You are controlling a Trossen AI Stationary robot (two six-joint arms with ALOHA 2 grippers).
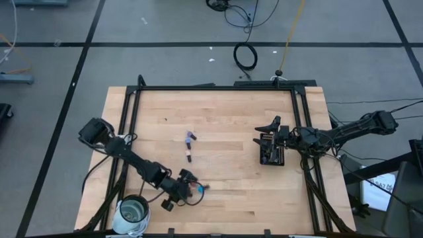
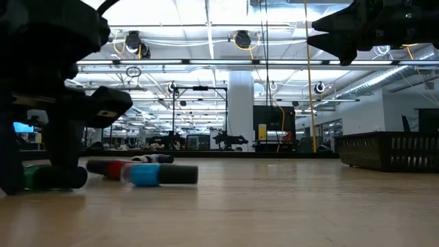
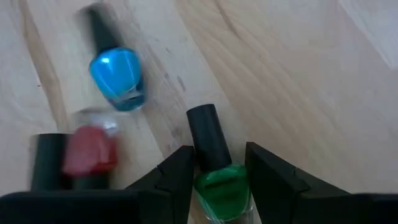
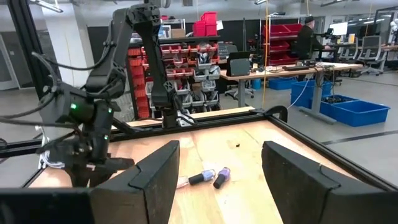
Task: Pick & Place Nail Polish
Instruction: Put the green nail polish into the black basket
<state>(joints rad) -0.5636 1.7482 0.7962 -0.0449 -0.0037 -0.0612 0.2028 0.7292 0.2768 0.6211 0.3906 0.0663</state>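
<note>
Left gripper (image 3: 217, 177) low at the table's (image 1: 225, 165) near-left, jaws part-closed either side of a green nail polish bottle (image 3: 217, 186) lying flat — whether squeezed, cannot tell. Blue (image 3: 116, 74) and red (image 3: 90, 152) bottles just beside; three more (image 1: 190, 140) mid-table. Right gripper (image 4: 217, 165) raised over the black tray (image 1: 271, 155) at far right — open, empty.

Six nail polish bottles show on the tabletop (image 1: 225, 132) — one green (image 3: 219, 186), one blue (image 3: 115, 73) and one red (image 3: 89, 151) together, two purple (image 1: 191, 136) lying side by side, one pale (image 1: 189, 157) apart — plus one black tray (image 1: 271, 153) and one glass jar (image 1: 133, 211).
</note>
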